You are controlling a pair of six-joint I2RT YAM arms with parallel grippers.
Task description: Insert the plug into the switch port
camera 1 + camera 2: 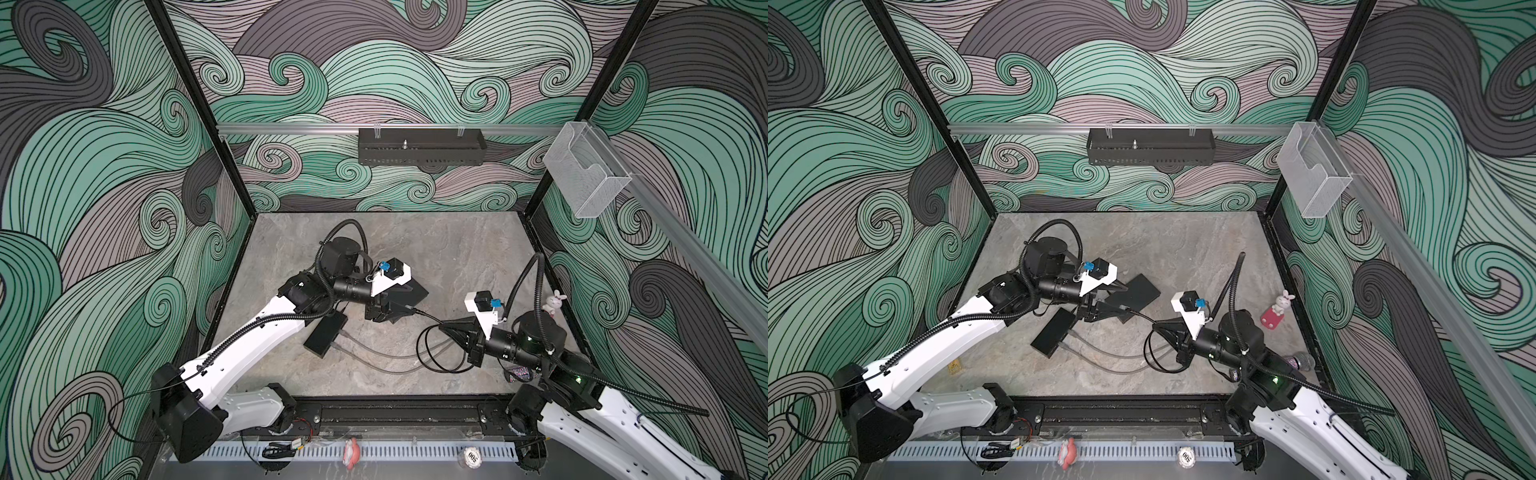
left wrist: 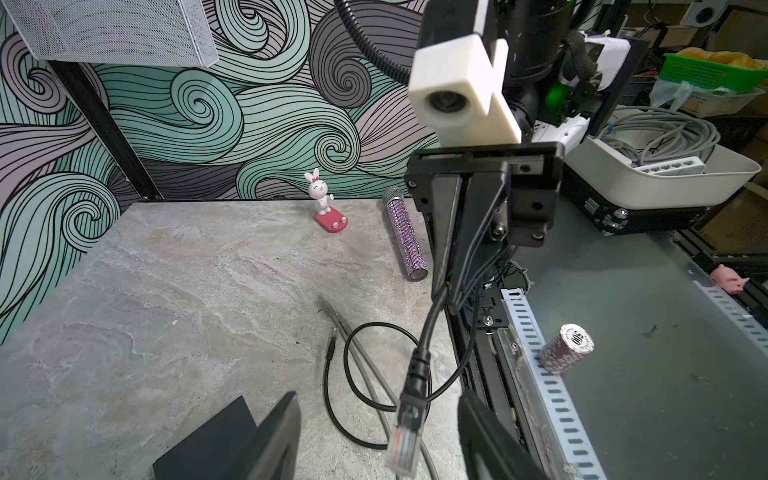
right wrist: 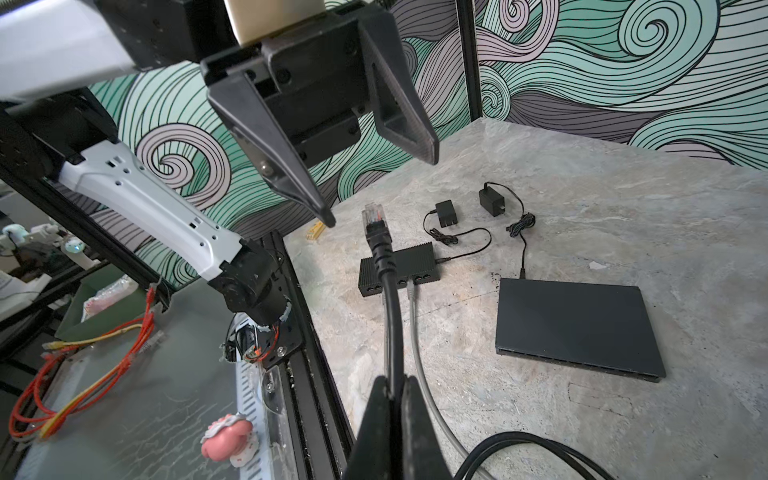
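Observation:
My right gripper [image 3: 395, 380] is shut on a black cable [image 3: 390, 307] a short way behind its clear plug [image 3: 372, 216], holding the plug out above the table. My left gripper [image 2: 378, 401] is open, with one finger on each side of the plug [image 2: 405, 436] and not touching it. In both top views the two grippers meet near the table's middle [image 1: 442, 326] [image 1: 1113, 309]. A small black switch [image 3: 397, 270] lies beyond the plug with a grey cable [image 3: 415, 332] plugged into it. A larger flat black switch [image 3: 577, 324] lies beside it.
Two black power adapters [image 3: 446, 212] [image 3: 492, 201] lie behind the switches. Loose loops of black cable [image 1: 440, 353] and grey cable [image 1: 374, 353] cross the table. A toy bunny [image 1: 555, 303] and a glittery microphone [image 2: 405, 232] sit by the right edge, and a stack of chips [image 2: 567, 349] sits off the table, beyond its front edge.

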